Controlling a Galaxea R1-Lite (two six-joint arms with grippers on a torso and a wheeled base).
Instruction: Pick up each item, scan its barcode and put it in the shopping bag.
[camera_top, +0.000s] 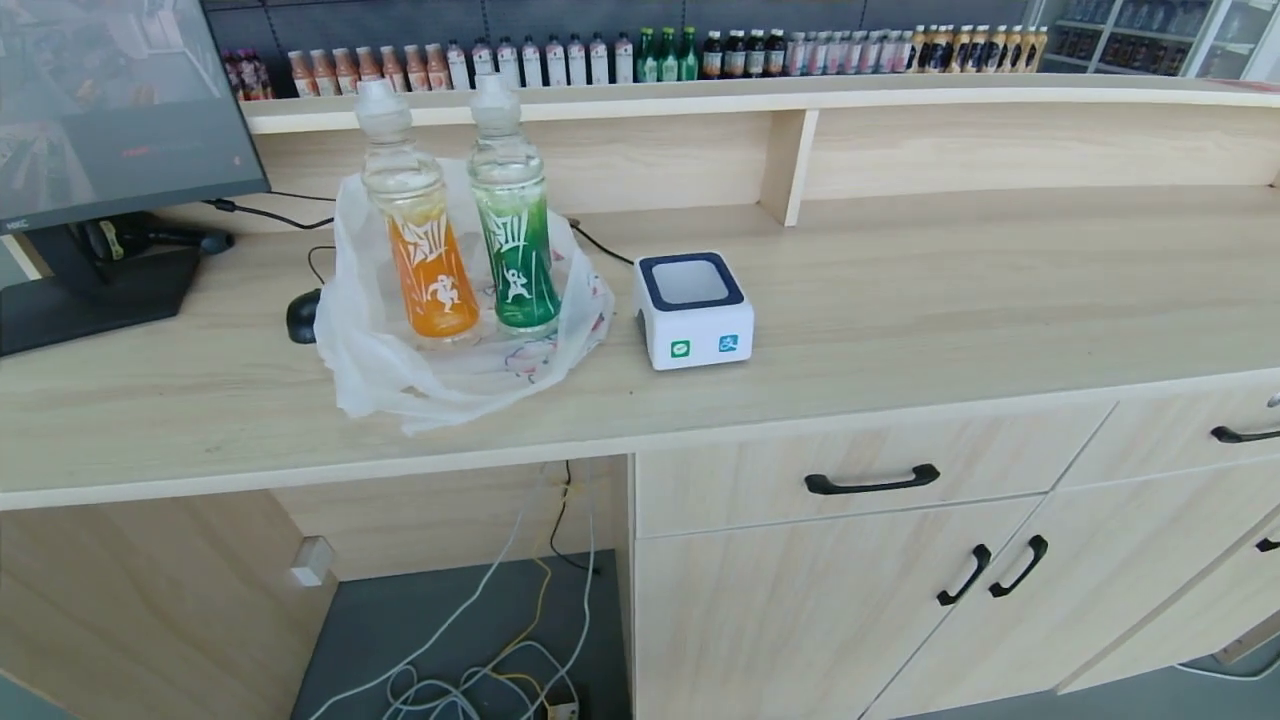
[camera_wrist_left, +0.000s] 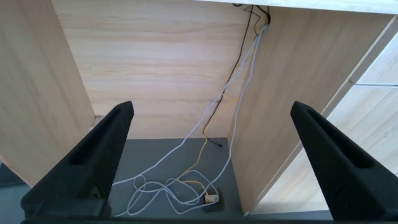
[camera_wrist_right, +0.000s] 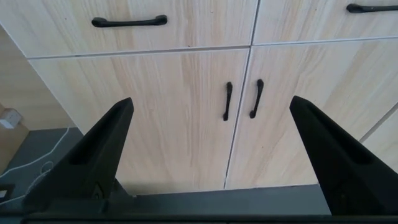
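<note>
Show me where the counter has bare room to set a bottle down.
The widest bare stretch of counter runs from the white scanner box to the right end. A narrower strip lies along the front edge, before the shopping bag. It is crowded left of the bag: mouse, cable, monitor.

A pale wooden checkout counter (camera_top: 950, 300) carries a dark flat-screen monitor (camera_top: 110, 100) at its left end, a black computer mouse (camera_top: 302, 316) near its stand. Bottled drinks (camera_top: 700, 55) line the shelf behind. Below, black-handled cabinet doors (camera_top: 830, 620) stand shut beside white and yellow cables (camera_top: 480, 685) coiled on the grey floor.
</note>
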